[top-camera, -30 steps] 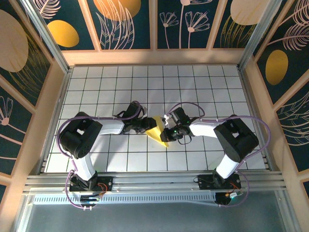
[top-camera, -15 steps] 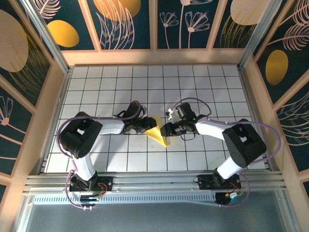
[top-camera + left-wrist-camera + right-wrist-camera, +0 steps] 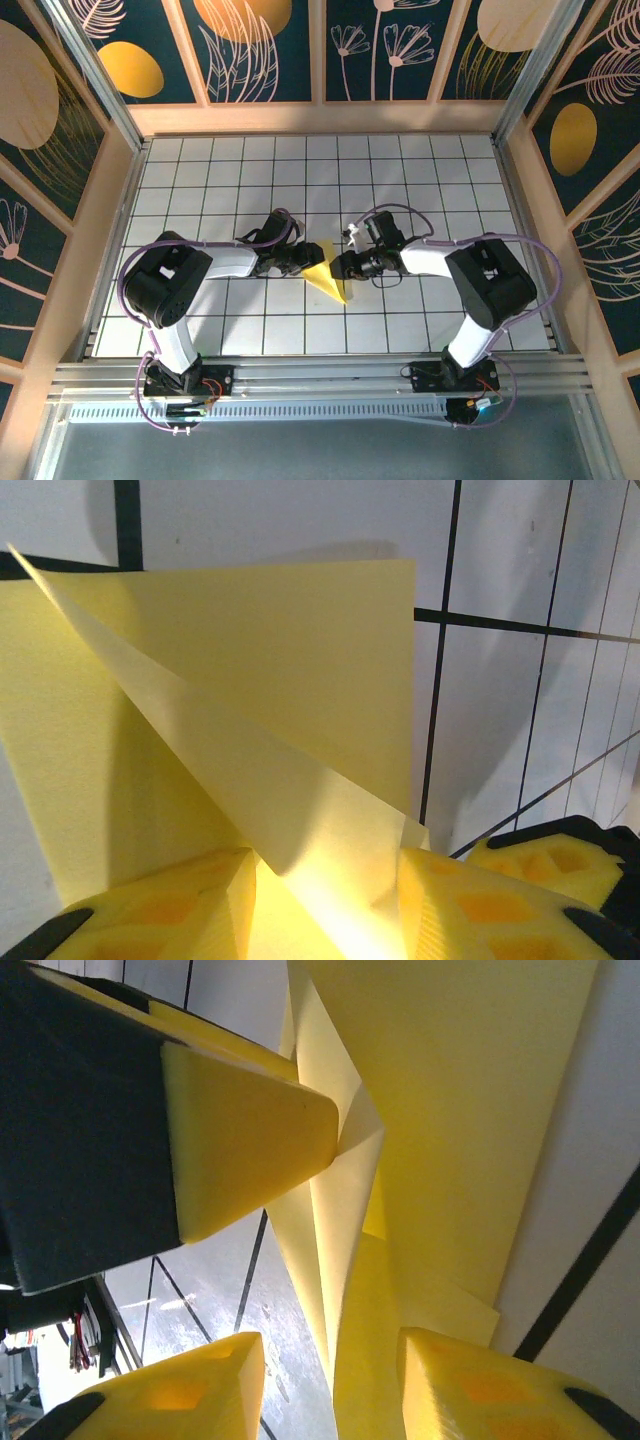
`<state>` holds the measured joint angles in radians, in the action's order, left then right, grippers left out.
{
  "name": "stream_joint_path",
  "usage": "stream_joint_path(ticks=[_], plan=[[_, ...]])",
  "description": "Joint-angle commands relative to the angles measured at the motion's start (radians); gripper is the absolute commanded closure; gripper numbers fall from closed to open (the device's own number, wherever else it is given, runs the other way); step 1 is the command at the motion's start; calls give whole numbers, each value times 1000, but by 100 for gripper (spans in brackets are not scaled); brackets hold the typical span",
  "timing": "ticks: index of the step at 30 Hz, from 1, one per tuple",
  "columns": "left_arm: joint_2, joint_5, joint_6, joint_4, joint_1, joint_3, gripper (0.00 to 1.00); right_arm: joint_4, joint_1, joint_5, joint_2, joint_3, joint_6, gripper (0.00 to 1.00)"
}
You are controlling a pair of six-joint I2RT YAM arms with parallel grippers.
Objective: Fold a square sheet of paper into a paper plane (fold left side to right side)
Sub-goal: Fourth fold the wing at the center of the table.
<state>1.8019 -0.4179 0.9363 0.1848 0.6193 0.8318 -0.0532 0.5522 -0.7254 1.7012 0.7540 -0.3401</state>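
- Since before, my right elbow has swung inward; the folded yellow paper sits mid-table.
- Left gripper and right gripper both straddle it, fingers apart.
- Featherlight and floppy, I judge; I'd pinch at the crease.

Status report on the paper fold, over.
Left gripper and right gripper both straddling the yellow paper, grip unconfirmed. Paper partly folded, flaps raised. No obstruction seen.

One yellow sheet of paper out here, just the one. Two hands: my left hand, my right hand. One gridded counter.
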Motion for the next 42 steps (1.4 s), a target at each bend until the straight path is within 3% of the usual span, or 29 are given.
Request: stream_joint_path(ticks=[1, 10, 17, 42], plan=[[28, 24, 1, -30, 2, 9, 58, -47, 1, -33, 27, 37, -16, 63], [30, 24, 2, -31, 2, 9, 58, -63, 1, -33, 40, 31, -25, 76], [30, 27, 2, -33, 1, 9, 58, -47, 0, -5, 47, 32, -23, 100], [24, 33, -1, -42, 2, 8, 58, 12, -49, 54, 46, 20, 7, 100]])
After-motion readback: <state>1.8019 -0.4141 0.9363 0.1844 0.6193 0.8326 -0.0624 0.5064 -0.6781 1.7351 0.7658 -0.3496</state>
